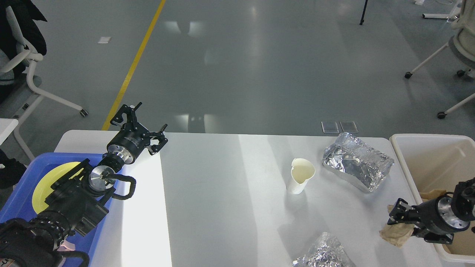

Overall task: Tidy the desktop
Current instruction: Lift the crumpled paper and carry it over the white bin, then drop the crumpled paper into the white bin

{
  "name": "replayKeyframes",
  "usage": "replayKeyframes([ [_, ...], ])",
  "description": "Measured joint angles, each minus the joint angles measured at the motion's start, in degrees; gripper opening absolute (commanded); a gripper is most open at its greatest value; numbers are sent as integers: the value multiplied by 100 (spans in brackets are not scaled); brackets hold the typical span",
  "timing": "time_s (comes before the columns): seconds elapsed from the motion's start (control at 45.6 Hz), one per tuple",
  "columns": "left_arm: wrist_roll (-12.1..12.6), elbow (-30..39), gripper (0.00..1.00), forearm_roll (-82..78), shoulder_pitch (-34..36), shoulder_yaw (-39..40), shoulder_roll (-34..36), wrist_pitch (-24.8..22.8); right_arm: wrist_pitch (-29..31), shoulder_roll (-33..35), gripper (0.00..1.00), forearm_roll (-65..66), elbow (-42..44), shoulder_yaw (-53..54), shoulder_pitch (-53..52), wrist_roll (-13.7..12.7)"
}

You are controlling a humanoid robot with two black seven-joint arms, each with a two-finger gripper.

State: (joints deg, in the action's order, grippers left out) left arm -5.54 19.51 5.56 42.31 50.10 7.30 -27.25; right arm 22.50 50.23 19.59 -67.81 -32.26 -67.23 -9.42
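Observation:
The white desktop [222, 193] carries a dented paper cup [301, 176], a crumpled foil lump [358, 161] behind it to the right, and another foil lump [323, 252] at the front edge. By the right edge my right gripper [396, 222] is shut on a crumpled brown paper [396, 234], held just beside the off-white tub [426, 139]. My left gripper [143, 124] is open and holds nothing, hanging over the desktop's back left corner.
The tub stands off the right end of the desktop with more brown paper [432, 194] inside. A blue tray [22, 193] holding a yellow plate [48, 181] sits at the left under my left arm. Office chairs stand on the floor beyond.

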Motion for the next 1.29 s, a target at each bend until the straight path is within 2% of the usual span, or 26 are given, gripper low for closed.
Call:
replayKeyframes([
  [0.153, 0, 0, 99, 1, 0, 0, 0, 0, 1360, 157, 0, 32, -63, -111, -1692, -77],
  [0.285, 0, 0, 99, 3, -1, 0, 0, 0, 2448, -129, 0, 35, -205, -160, -3248, -270],
  [0.438, 0, 0, 99, 3, -1, 0, 0, 0, 2857, -784, 0, 24, -676, -193, -4467, -574],
  [0.635, 0, 0, 99, 2, -2, 0, 0, 0, 2899, -1727, 0, -75, -1097, -454, -5531, -646],
  [0.767, 0, 0, 99, -2, -2, 0, 0, 0, 2863, -2069, 0, -158, -1165, -534, -5678, -649],
  [0.942, 0, 0, 99, -1, -1, 0, 0, 0, 2713, -2113, 0, -157, -953, -1015, -5511, -646],
  [1.095, 0, 0, 99, -1, 5, 0, 0, 0, 2447, -1696, 0, -131, 223, -1493, -4644, -613],
  [1.293, 0, 0, 99, -1, 5, 0, 0, 0, 2258, -1082, 0, -122, 1962, -1230, -3142, -568],
])
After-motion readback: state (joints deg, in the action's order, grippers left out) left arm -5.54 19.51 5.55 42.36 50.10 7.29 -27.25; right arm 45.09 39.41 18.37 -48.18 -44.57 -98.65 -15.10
